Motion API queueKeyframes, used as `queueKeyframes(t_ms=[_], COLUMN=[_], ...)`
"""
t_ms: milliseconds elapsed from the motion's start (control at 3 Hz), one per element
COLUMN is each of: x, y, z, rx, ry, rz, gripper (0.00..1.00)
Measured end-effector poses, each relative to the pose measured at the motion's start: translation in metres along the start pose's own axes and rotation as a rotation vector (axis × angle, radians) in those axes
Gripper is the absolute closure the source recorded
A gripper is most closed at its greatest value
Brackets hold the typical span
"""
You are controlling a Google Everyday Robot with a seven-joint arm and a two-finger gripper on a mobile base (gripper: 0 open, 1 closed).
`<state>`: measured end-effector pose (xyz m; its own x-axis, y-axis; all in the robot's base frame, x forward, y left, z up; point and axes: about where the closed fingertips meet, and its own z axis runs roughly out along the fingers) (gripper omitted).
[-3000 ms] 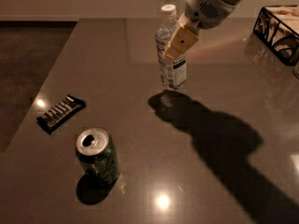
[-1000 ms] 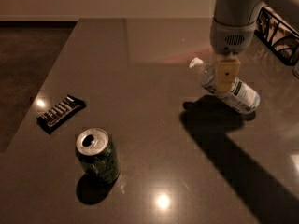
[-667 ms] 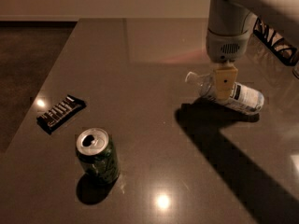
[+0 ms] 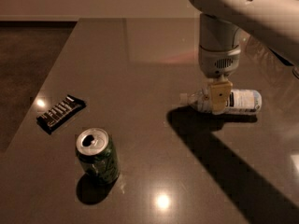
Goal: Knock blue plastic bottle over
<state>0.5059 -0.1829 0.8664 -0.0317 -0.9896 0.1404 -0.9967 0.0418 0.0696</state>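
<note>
Looks done: blue plastic bottle (image 4: 240, 101) flat on its side, directly beneath the gripper (image 4: 218, 104), which hangs low against it. Cannot tell whether clenched or released. Left, at most: lifting clear.

Off-white arm (image 4: 243, 3): broad smooth rounded shell, one small dark round hole in side. Under it, pale grey wrist (image 4: 217, 50): plain cylinder above, rounded collar below with small patch of fine dark vent slots. Collar slightly darker grey than shell, soft highlights along edges. Tan-yellow gripper (image 4: 219, 99): blocky piece, wider at top, narrower toward tip, small dark dot near middle. It hangs just in front of blue plastic bottle (image 4: 243, 101), across bottle's mid-body.
</note>
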Motion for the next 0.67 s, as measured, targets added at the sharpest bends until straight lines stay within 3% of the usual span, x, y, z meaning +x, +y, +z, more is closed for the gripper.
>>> queueKeyframes(t_ms=[333, 667], x=[-0.0065, -0.0068], y=[-0.0158, -0.0165], z=[0.0006, 0.0006], rx=[0.064, 0.067], ry=[-0.028, -0.030], rz=[0.002, 0.002], gripper=[0.00, 0.00])
